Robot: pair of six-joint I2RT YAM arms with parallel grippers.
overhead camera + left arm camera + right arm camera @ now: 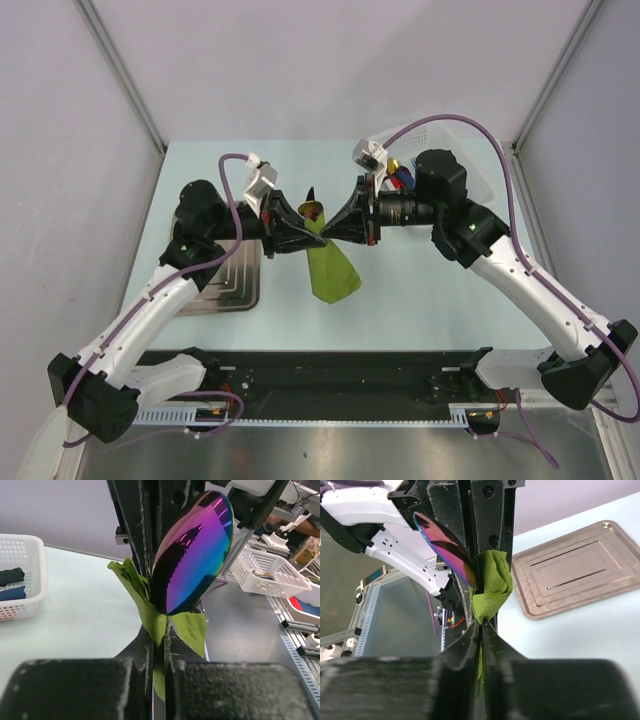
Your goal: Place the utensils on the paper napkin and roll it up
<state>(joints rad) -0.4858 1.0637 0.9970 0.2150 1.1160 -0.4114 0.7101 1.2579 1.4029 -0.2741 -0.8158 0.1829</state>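
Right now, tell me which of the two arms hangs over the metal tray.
The left arm: its elbow crosses the silver tray. The right arm stands apart from it, beside the clear bin.

1 napkin [335,272], 1 tray [235,290], 1 spoon [195,555] (iridescent).

the table [420,290] is a pale mint surface. a silver metal tray [238,288] lies flat by the left edge, closer to the near edge than the far one, with its ridged bottom bare. a white lattice basket [22,611] sits at the far right corner, with dark and blue things inside.
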